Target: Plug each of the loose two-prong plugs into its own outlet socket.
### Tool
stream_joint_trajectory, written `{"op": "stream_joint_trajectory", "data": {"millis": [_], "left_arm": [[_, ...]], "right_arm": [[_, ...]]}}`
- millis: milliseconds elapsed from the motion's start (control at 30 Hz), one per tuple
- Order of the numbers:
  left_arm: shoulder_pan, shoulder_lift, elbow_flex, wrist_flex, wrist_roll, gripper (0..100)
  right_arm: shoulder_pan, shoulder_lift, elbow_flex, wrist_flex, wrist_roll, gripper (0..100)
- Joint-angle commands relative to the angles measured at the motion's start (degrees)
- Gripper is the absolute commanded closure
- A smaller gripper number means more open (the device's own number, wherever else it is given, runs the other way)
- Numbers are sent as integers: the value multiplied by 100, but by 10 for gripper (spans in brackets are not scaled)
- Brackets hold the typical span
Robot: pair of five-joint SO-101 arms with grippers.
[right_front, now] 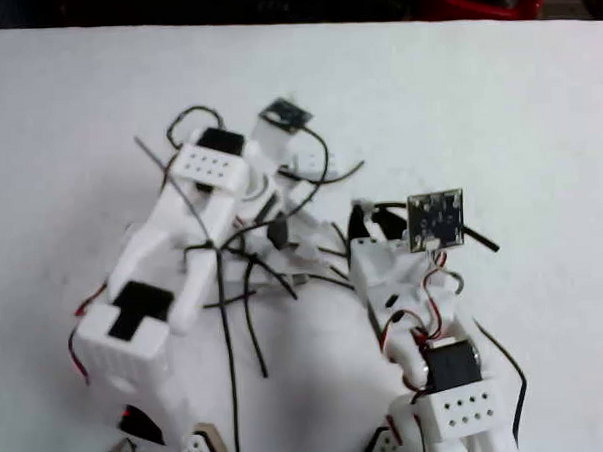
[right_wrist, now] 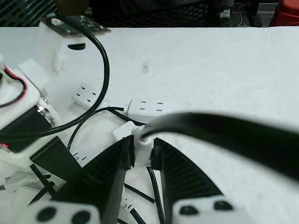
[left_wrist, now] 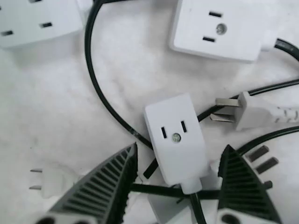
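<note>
Worktop: white worktop point(right_front: 516, 96), black cords point(right_front: 226, 334) tangled across the middle, dark room behind the far edge.
Left fingers: on my left wrist feed the left fingers point(left_wrist: 105, 184) stand spread apart, one on either side of a socket point(left_wrist: 175, 140); I cannot tell whether they touch it.
Socket: lies face up, its cord running back between the fingers.
Loose plugs: a plug point(left_wrist: 250, 112) lies just beside the socket, prongs pointing toward it; a second plug point(left_wrist: 49, 179) lies outside one finger, a third plug point(left_wrist: 259, 158) outside the other.
Far sockets: two more, face up point(left_wrist: 35, 18) point(left_wrist: 217, 28).
Right fingers: the right fingers point(right_wrist: 182, 172) are clamped on a held plug point(right_wrist: 140, 140), with its thick cord point(right_wrist: 224, 133) trailing sideways; prongs hidden.
Strip: a white strip point(right_wrist: 147, 107) lies on the worktop just beyond the held plug.
</note>
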Motion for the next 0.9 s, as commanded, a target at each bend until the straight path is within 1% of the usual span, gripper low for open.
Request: {"op": "stream_joint_trajectory", "data": {"millis": [0,67,200,300,433,533,633,733,867], "left_arm": [[48,295,-255,-273,62,722],[84,365,-255,-255,44,745],[92,251,-264,-273,-18,871],[92,136,-211,-237,-255,928],[48,-171,-396,229,-519,976],[4,-743,-695,818,-835,977],[-40,-1385,-879,1204,-1037,977],[-224,-1877,-862,1336,-1301,977],[-725,-1947,-862,1327,-1767,977]], "right_arm": [[66,22,-53,-119,-35,982],[66,22,-53,-119,-18,982],[66,22,-53,-119,-18,982],[66,22,-53,-119,-9,982],[66,22,-53,-119,-9,982],[66,13,-53,-119,-9,982],[48,13,-53,-119,-9,982],[48,13,-53,-119,-9,982],[22,13,-53,-119,-9,982]]}}
